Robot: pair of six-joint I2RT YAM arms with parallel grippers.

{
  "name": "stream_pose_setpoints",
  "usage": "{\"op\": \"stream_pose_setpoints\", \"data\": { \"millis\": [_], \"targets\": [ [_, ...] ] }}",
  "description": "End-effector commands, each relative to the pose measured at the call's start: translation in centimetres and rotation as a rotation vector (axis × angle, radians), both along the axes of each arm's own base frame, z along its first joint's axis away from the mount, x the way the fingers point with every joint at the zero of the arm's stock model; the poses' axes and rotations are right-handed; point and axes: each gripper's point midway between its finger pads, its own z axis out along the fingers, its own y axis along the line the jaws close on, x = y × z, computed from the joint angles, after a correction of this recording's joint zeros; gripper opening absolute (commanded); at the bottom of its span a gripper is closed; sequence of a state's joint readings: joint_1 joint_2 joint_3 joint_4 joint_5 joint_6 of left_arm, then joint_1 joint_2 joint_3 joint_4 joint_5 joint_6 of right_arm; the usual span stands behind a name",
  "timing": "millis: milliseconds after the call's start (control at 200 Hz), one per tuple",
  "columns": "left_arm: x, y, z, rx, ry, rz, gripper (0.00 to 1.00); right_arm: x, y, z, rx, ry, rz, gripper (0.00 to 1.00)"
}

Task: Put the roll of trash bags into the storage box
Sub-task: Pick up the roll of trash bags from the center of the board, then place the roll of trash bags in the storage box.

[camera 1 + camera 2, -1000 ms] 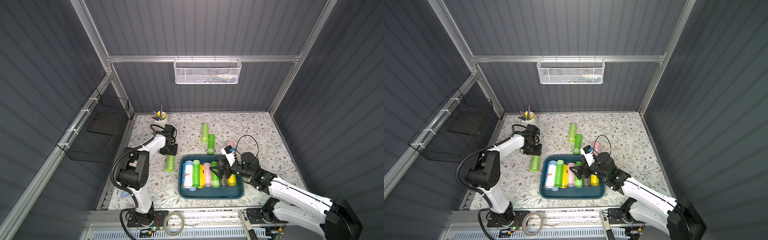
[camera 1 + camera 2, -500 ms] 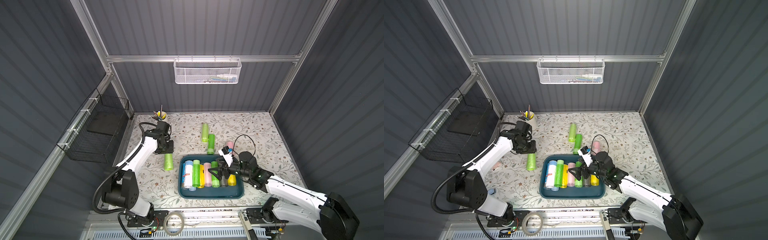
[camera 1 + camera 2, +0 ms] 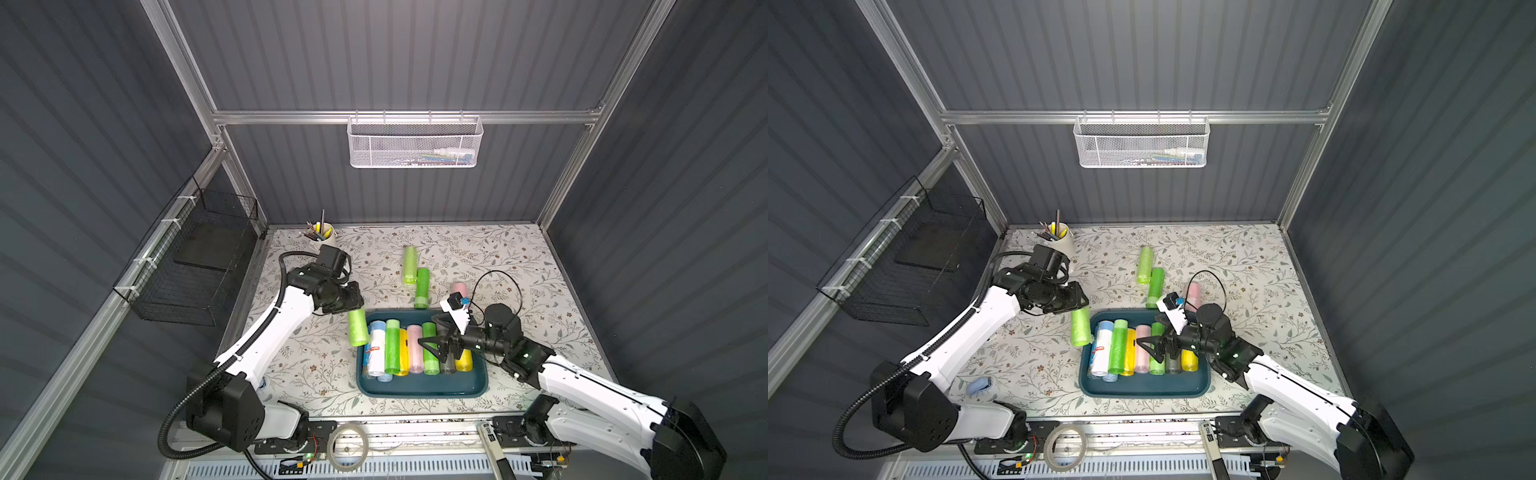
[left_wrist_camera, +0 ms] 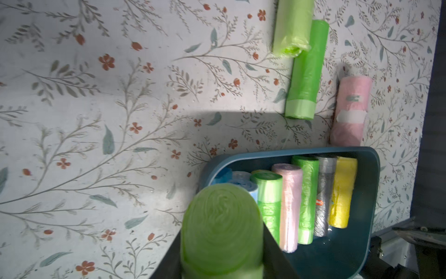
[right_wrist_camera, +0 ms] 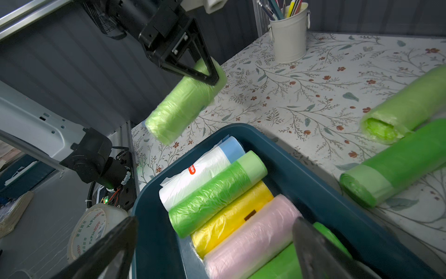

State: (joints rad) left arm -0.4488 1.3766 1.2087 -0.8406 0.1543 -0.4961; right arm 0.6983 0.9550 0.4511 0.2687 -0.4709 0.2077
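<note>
In both top views a desk (image 3: 490, 253) with a floral cover fills the floor of a booth with dark ribbed walls. A white mesh basket (image 3: 415, 143) hangs on the back wall and a black wire basket (image 3: 195, 266) on the side wall. The storage box (image 3: 422, 392) sits near the desk's front edge, with a row of rolls (image 3: 409, 349) inside and a bare strip along its near rim. The left tool (image 3: 355, 309) pinches one end of the light green roll of trash bags (image 3: 358, 332), held clear of the desk at the box's left rim. The right tool (image 3: 428, 331) hovers spread wide over the box, holding nothing.

The left wrist view shows the roll end-on between dark fingers (image 4: 277, 261). Two green rolls (image 4: 304, 72) and a pink roll (image 4: 350, 108) lie just past the box's far rim. Open floral surface spreads to the box's left.

In the right wrist view, spread fingers (image 5: 108, 246) frame the box's rolls. A pen cup (image 5: 289, 38) stands well beyond the box, and a tape roll (image 5: 89, 227) lies past the desk's front edge.
</note>
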Motion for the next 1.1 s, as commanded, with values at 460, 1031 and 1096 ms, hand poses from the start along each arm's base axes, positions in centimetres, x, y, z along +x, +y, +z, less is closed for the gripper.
{"op": "stream_pose_setpoints", "data": {
  "millis": [460,1031,1096],
  "targets": [
    [-0.8,-8.4,3.0,-0.040,-0.120,-0.018,0.36,-2.4,-4.2,0.1,0.013,-0.062,-0.098,0.99],
    [-4.2,-14.1,-0.1,0.022,-0.095,-0.076,0.37,-1.9,-6.4,0.2,0.041,-0.103,-0.220,0.99],
    [-4.8,-14.4,-0.5,0.038,-0.090,-0.085,0.37,-1.9,-6.4,0.3,0.043,-0.105,-0.219,0.99]
  ]
}}
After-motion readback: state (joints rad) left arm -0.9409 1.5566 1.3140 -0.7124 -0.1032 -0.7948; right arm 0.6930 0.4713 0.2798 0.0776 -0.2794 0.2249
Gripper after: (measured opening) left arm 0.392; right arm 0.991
